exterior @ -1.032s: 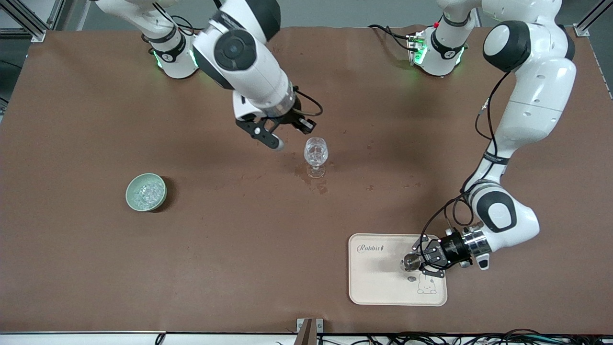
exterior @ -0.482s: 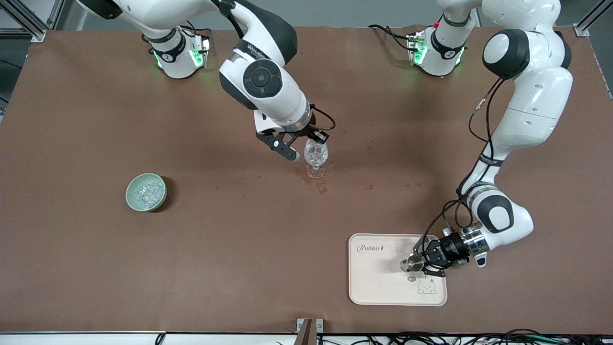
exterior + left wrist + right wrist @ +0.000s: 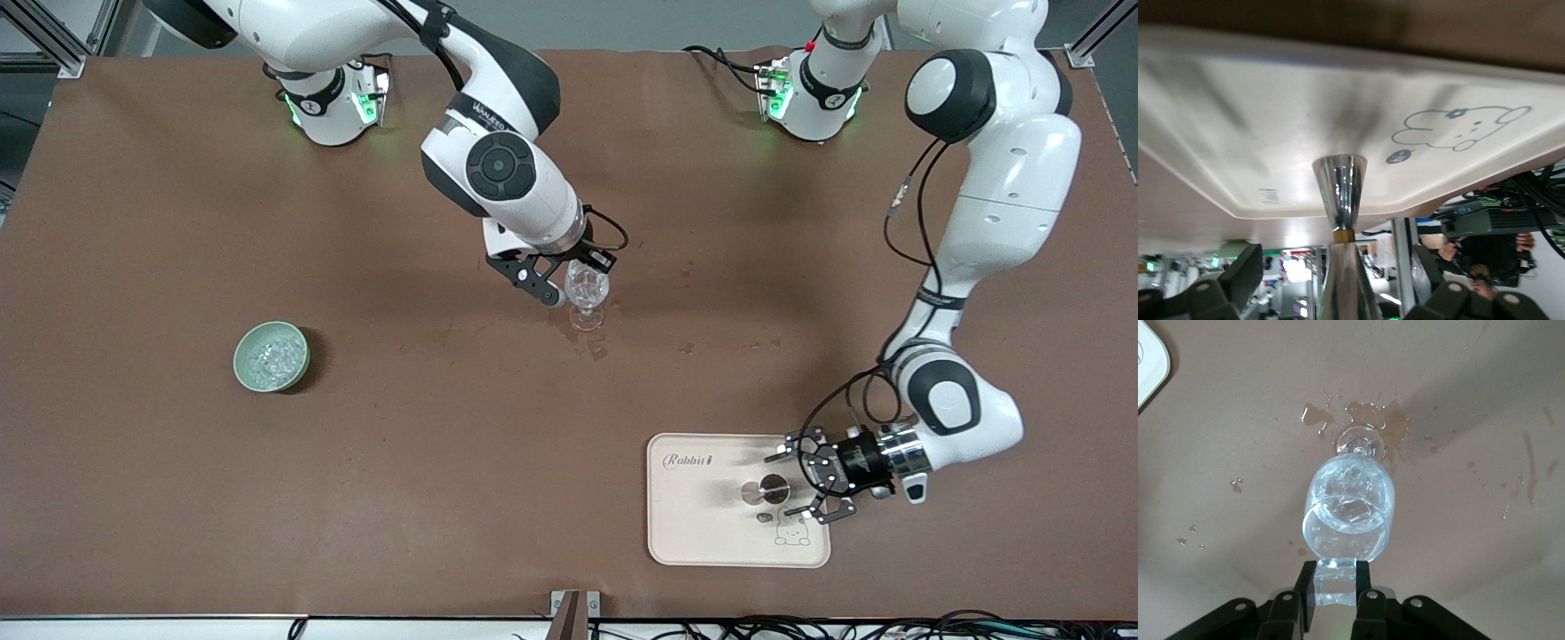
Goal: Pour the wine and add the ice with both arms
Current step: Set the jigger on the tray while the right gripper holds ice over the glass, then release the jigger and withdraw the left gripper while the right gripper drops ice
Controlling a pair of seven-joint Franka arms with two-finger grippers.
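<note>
Clear ice sits clenched between the fingers of the right gripper. The gripper hangs right over the rim of the glass at mid-table. The chunk is held there, I judge, so that it drops straight into the bowl of the glass when let go and does not hit the table. The glass stands upright and already holds several cubes in a clear liquid. Brownish puddles lie on the table around its foot, so a hard drop could splash more out.

In the front view the stock of ice is at about nine o'clock from the glass and well apart from it. It is heaped in a pale green bowl toward the right arm's end of the table, within that arm's reach.

At about five o'clock from the glass, nearer the front camera, lies a cream tray printed with a cartoon rabbit. A shiny metal cup stands upright on it. I cannot see what the cup holds. The left gripper is low over the tray with its fingers spread wide. The cup stands between them, gripped by neither. That reads as the pouring vessel parked on the tray, out of the way of the ice work.
</note>
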